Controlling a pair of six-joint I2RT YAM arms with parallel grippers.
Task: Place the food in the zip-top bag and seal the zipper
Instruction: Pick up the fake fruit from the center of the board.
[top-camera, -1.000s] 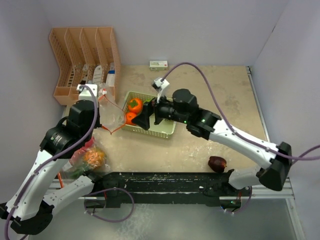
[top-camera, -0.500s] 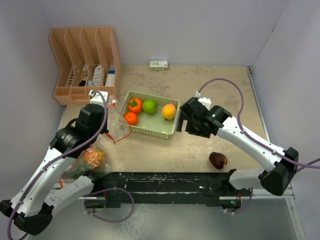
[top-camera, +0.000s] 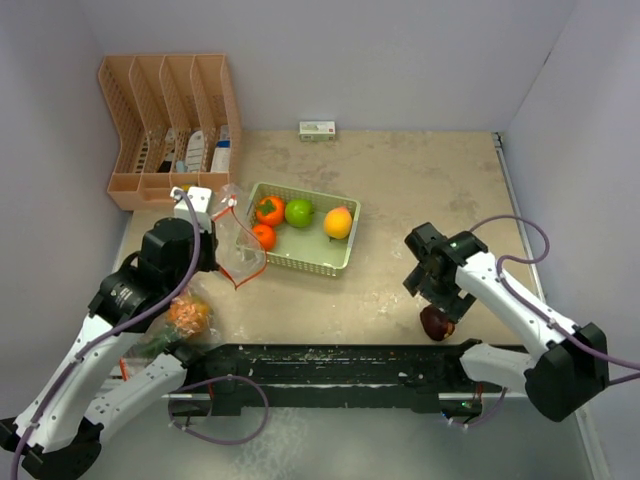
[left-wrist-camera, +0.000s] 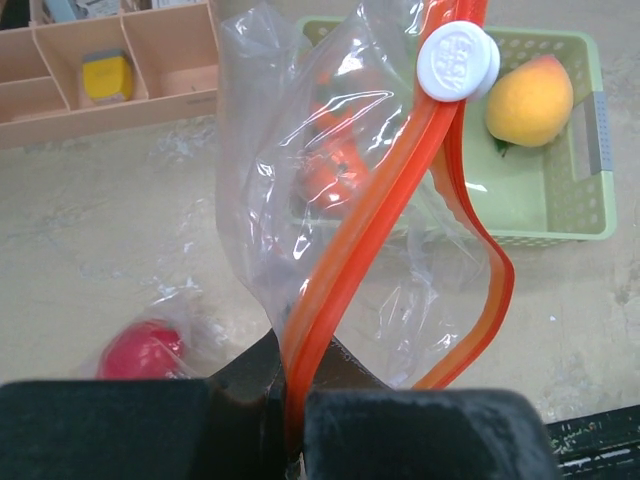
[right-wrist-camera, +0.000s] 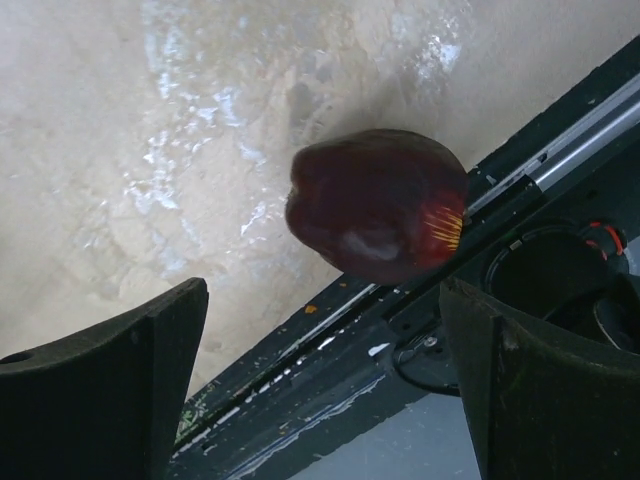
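Left gripper clamped on the orange zipper strip of the limp clear plastic zip-top bag. Right gripper spread wide over the dark purple rounded toy fruit at the counter's near edge. Fruit likely light, hard, slick, so grab across its middle.

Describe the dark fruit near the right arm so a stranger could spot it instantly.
At the near right edge of the table, by the black rail, a dark maroon fruit lies alone under the open right gripper. Every other fruit is brighter.
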